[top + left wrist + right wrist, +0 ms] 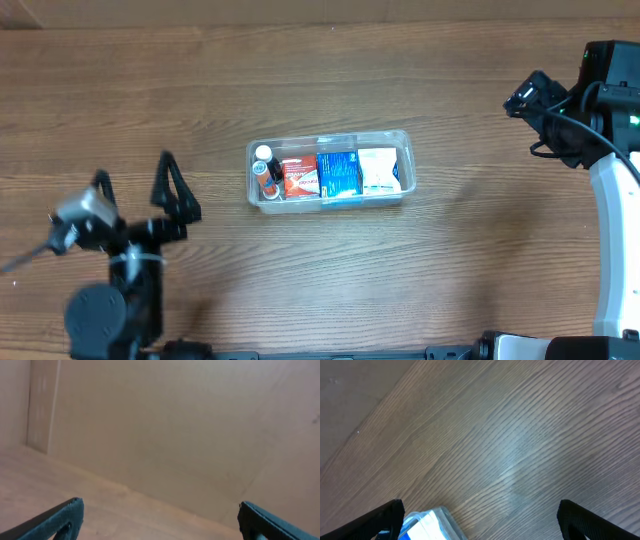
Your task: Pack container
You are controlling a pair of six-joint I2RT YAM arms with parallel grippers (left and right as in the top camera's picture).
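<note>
Located the container (380, 203) near mid-table, standing flat, long side running left to right, no lid in view. Found it already loaded: a white-capped bottle (263, 155) at the left end, then a red packet (299, 177), a blue box (338, 173) and a white packet (378, 170) in a row toward the right end.

Judged light even as loaded. Judged thin-walled, likely to flex under a hard squeeze, and smooth enough to slip in the fingers or slide on the wooden table (450, 280). Judged best taken by pinching a short end wall just under the rim, with moderate force and clear of the contents.

Observed the left gripper (138, 190) at the near left, well apart from the container, fingers spread wide and holding nothing. Observed the right gripper (480, 506) at the far right, also well apart, fingers spread with only bare wood between them. Caught one corner of the container at the lower edge of the right wrist view. Found no obstacle between either gripper and the container.
</note>
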